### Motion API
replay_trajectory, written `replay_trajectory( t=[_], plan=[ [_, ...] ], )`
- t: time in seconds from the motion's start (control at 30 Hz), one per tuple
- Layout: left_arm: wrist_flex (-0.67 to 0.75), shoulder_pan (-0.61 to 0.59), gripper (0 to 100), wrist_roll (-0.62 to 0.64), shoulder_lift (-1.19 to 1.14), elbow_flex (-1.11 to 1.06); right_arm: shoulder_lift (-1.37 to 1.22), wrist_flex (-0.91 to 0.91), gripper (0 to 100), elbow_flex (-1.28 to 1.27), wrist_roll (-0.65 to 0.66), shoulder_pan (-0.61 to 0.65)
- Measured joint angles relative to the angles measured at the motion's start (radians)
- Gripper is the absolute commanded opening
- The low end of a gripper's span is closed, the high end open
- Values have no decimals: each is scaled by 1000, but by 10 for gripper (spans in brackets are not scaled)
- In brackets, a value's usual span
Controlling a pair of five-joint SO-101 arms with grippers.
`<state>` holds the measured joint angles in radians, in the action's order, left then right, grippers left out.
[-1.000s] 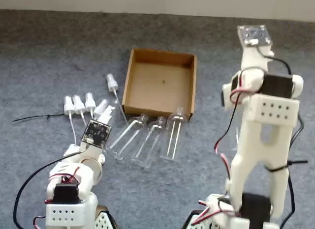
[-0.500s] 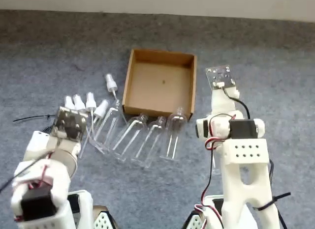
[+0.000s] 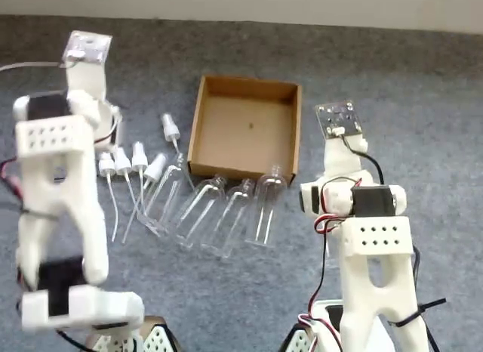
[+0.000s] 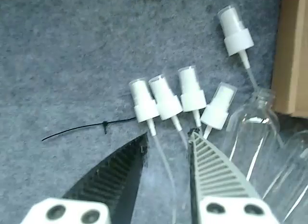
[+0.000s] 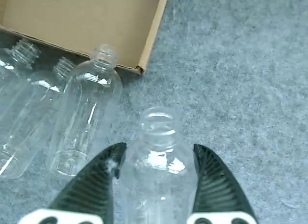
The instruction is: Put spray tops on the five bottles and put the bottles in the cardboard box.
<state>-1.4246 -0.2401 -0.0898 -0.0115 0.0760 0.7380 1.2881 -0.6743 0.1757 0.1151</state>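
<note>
Clear bottle is clamped by the right gripper near the box; left gripper is spread above tops, beside a tie.

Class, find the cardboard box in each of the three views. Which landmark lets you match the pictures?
High view: cardboard box in the upper middle of the picture.
Left wrist view: box edge beside the lone spray top.
Right wrist view: box just beyond the bottle necks.
Shared landmark: clear bottles lying against its near wall.
</note>
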Motion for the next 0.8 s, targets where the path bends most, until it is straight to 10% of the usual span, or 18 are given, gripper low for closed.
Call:
replay_trajectory(
  t=[0.8],
  plan=[
    [-41,149,192,417,-1043,1005,2,-3,66,-58,0,60]
  ],
)
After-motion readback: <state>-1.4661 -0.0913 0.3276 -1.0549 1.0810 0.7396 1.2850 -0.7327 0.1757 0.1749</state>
